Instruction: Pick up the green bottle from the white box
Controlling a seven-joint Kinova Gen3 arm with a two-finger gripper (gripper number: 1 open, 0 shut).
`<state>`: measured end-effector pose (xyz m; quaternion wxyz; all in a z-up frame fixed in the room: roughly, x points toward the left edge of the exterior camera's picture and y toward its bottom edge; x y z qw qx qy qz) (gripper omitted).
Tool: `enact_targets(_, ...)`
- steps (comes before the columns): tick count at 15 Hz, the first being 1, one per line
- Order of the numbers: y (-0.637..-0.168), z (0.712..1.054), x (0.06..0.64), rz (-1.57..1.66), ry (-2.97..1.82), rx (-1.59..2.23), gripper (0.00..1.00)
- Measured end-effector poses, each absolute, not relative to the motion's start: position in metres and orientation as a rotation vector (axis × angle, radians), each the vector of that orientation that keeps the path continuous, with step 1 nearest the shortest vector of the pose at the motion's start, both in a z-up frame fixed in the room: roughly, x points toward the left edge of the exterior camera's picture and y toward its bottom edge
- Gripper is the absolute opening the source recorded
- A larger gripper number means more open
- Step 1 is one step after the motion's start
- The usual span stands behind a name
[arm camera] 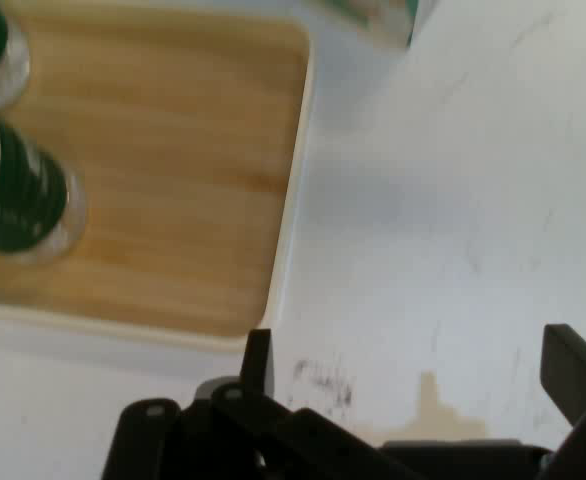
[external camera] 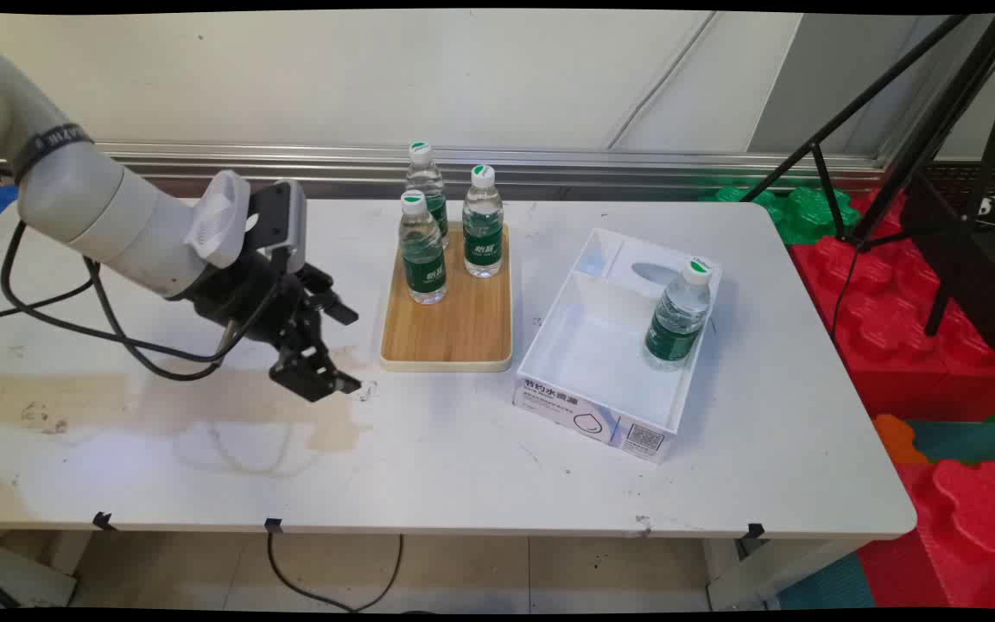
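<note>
My gripper [external camera: 344, 350] hangs low over the white table [external camera: 428, 466], just left of the wooden tray [external camera: 454, 333], open and empty. Three water bottles with green labels stand at the tray's far end: one at the front left [external camera: 421, 249], one at the right [external camera: 482, 223], one behind [external camera: 425, 183]. A fourth bottle [external camera: 679, 313] stands in the white box [external camera: 588, 358] to the right of the tray. In the hand view the gripper [arm camera: 413, 365] shows both fingertips apart above the bare table, with the tray [arm camera: 173, 200] and a bottle's base [arm camera: 23, 205] at the upper left.
The table has brown stains [external camera: 161, 402] under and left of the gripper. Black cables [external camera: 109, 337] hang from the arm. A black tripod [external camera: 929, 155] and red and green foam blocks [external camera: 912, 302] stand off the table's right side.
</note>
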<state>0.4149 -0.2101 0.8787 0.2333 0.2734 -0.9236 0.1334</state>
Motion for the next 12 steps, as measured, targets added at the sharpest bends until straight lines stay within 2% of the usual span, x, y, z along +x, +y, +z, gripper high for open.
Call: enact_targets(12,-0.244,0.936,0.325,0.445,-2.384,0.74,1.0)
